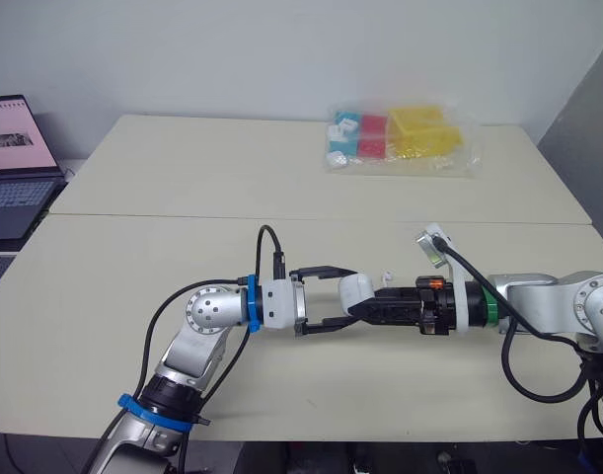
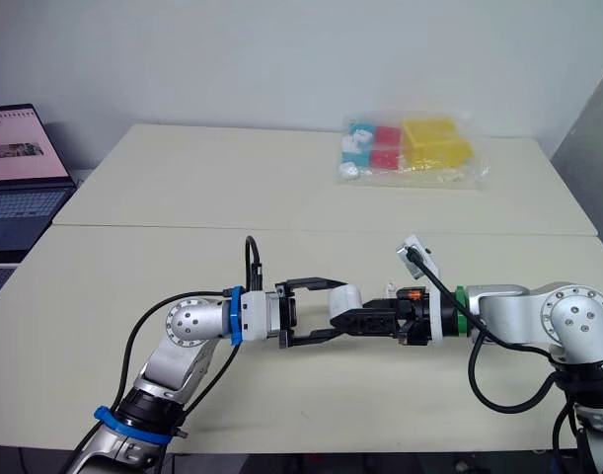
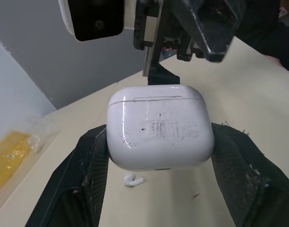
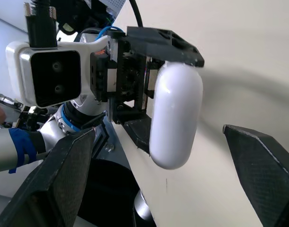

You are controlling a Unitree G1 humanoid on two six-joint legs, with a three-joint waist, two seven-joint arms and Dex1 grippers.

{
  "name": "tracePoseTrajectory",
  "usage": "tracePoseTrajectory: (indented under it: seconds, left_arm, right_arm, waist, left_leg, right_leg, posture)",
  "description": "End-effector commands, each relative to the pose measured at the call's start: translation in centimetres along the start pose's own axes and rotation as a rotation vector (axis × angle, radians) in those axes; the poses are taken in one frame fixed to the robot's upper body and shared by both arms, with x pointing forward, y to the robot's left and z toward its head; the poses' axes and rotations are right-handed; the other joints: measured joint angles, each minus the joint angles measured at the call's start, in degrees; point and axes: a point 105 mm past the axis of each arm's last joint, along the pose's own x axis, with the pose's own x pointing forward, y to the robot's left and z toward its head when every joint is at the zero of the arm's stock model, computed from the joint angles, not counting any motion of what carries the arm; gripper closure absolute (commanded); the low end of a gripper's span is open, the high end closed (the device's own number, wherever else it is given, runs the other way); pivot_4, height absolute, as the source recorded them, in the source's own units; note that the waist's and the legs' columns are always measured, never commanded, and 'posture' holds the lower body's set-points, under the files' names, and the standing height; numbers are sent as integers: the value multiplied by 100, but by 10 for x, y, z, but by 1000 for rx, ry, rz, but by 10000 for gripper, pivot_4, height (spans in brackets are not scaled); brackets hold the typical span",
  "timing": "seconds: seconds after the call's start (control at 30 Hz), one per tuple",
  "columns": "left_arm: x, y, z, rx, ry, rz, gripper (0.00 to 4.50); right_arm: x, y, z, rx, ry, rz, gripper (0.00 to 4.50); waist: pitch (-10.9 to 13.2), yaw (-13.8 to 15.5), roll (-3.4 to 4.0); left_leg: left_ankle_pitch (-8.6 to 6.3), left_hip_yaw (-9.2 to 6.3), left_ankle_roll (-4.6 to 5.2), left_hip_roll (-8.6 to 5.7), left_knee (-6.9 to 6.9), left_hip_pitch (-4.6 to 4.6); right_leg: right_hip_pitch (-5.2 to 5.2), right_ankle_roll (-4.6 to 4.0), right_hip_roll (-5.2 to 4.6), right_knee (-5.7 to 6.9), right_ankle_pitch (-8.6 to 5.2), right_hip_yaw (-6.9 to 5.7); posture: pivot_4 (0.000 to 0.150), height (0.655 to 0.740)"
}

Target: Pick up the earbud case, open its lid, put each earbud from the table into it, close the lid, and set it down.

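My left gripper (image 1: 346, 296) is shut on the white earbud case (image 1: 355, 291), holding it by its sides just above the table (image 1: 133, 267). The case (image 3: 161, 127) shows a scuffed face and its lid seam is closed. My right gripper (image 1: 372, 309) comes in from the right, open, with its fingertips right at the case's far end; I cannot tell whether they touch it. In the right wrist view the case (image 4: 175, 118) stands between its spread fingers (image 4: 68, 165). One white earbud (image 3: 133, 179) lies on the table just behind the grippers.
A clear plastic bag (image 1: 400, 138) with yellow, red and blue items lies at the back right of the table. An open laptop (image 1: 15, 163) stands off the table's left side. A seam (image 1: 183, 216) runs across the table between the two halves.
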Motion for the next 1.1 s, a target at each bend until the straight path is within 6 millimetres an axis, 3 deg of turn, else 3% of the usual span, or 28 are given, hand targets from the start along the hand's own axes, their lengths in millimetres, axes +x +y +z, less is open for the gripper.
tracePoseTrajectory:
  seconds: [0.03,0.1,0.2,0.5,0.8,0.83,0.93,0.97,1.1]
  left_arm:
    - [4,5,13,56,-40,11,17151]
    - [4,4,14,59,-39,5,17151]
    - [5,4,16,55,-46,9,17151]
    - [4,6,17,32,-49,17,17152]
    - [3,12,13,-64,-31,57,17152]
    - [2,12,11,-80,-17,49,10000]
    - [-1,12,1,-122,55,40,1835]
    - [-3,13,-4,-158,95,31,103]
    - [-13,15,-17,-352,216,30,0]
  right_arm:
    - [1,5,5,-3,-29,23,0]
    - [1,4,5,-1,-33,26,0]
    - [1,4,5,4,-35,32,6158]
    - [1,3,4,15,-40,59,36910]
    - [1,2,5,11,-42,70,37385]
    - [2,2,5,9,-42,69,37385]
    - [1,0,5,-1,-39,60,37385]
    - [1,-1,6,-11,-40,50,37385]
    - [-4,-8,11,-45,-43,3,37385]
  waist:
    - [0,0,0]
    - [0,0,0]
    - [0,0,0]
    - [0,0,0]
    - [0,0,1]
    - [0,0,1]
    - [0,-1,1]
    - [0,-2,1]
    - [0,-5,1]
  left_leg:
    - [0,0,0,0,0,0]
    - [0,0,0,0,-1,0]
    - [0,0,0,1,-1,0]
    - [0,0,0,1,-1,0]
    - [0,0,0,1,-1,0]
    - [0,-1,0,1,-1,0]
    - [0,-2,0,1,0,0]
    - [0,-1,0,1,-1,0]
    - [0,-3,0,3,-1,2]
  right_leg:
    - [0,0,1,0,0,1]
    - [-1,0,3,0,0,1]
    - [-2,0,3,0,0,1]
    - [-2,0,4,0,0,1]
    - [-2,0,4,0,0,1]
    - [-2,0,4,0,0,1]
    - [-2,0,5,0,0,1]
    - [-2,0,6,1,0,1]
    - [-3,0,10,3,0,1]
  posture:
    - [1500,7354]
    - [1500,7354]
    - [1500,7354]
    - [1500,7354]
    - [1500,7354]
    - [1500,7354]
    - [1500,7354]
    - [1500,7354]
    - [1500,7354]
